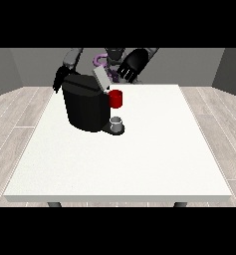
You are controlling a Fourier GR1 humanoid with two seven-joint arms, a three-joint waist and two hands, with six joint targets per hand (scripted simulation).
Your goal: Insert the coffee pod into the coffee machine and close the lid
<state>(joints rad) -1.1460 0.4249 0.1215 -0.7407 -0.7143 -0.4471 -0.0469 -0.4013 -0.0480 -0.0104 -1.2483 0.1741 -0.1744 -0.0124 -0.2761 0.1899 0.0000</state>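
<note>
The black coffee machine (84, 107) stands on the left half of the white table (154, 149). Its grey lid (100, 77) is tilted up and open. A red thing at the machine (116, 98) sits at its front, under the lid. Lower down, a grey thing (117, 122) rests on the machine's black base; I cannot tell whether it is the pod. The hand at the view's right (132, 64) hangs in the air just right of the raised lid, above the table's far edge. The hand at the view's left (59, 79) is low behind the machine's far corner, partly hidden.
The robot's torso is behind the table's far edge. A wooden floor surrounds the table. Bare white tabletop stretches right of and in front of the machine.
</note>
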